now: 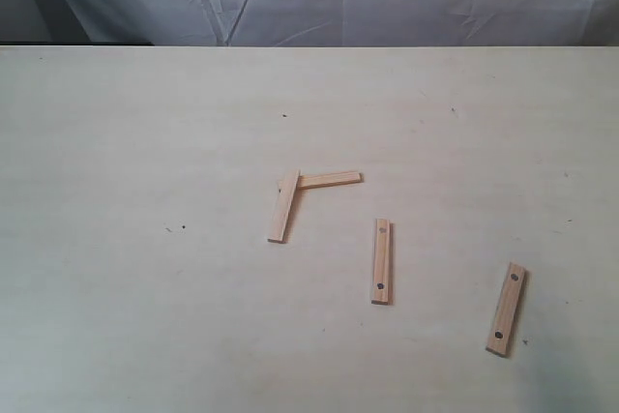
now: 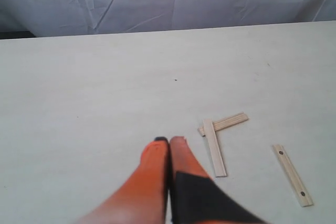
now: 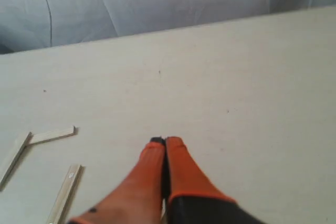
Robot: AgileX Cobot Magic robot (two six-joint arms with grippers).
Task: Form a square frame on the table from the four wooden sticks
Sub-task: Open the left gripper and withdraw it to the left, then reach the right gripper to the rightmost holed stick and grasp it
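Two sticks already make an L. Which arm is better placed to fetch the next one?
Likely the right. Both loose sticks, the middle holed stick and the outer holed stick, lie on its side, right of the L. The right gripper, shut, has one close beside it.

In the middle of my pale wooden surface (image 1: pixel 145 287), one plain pale wooden slat (image 1: pixel 283 206) touches a second plain slat (image 1: pixel 330 180) at their ends. Rightward lies one holed pale wooden slat (image 1: pixel 381 261); another holed slat (image 1: pixel 506 309) lies toward the near right corner.
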